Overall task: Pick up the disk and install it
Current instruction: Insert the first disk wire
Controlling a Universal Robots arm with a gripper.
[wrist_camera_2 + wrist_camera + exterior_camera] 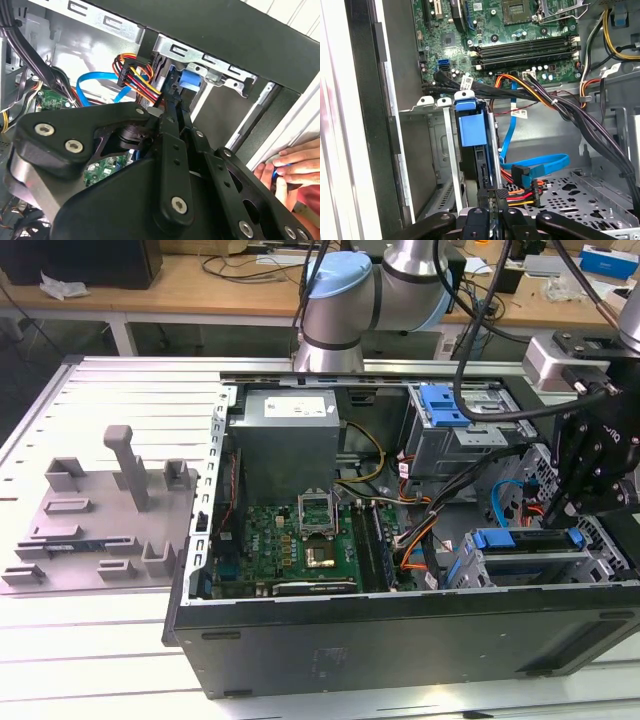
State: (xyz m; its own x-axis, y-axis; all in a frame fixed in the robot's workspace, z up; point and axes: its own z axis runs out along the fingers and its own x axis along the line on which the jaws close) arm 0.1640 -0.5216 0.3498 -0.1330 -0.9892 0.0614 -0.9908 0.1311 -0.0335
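Disk seated upright in its cage slot, gripper at its rear edge.

Seen in the exterior view, the gripper (597, 465) is held just above the drive cage (530, 565), where the disk (528, 539) shows its blue rail directly below the jaws. In the second wrist view, the fingers (172, 117) are drawn close together, with a blue tab (190, 80) just beyond their tips; a person's hand (290, 167) rests beside the case edge. In the first wrist view, the disk (472, 132) stands straight ahead of the jaws, inside the cage. The jaws look clenched on the disk edge, though contact is partly hidden. Insertion is judged nearly done; full seating cannot be confirmed.
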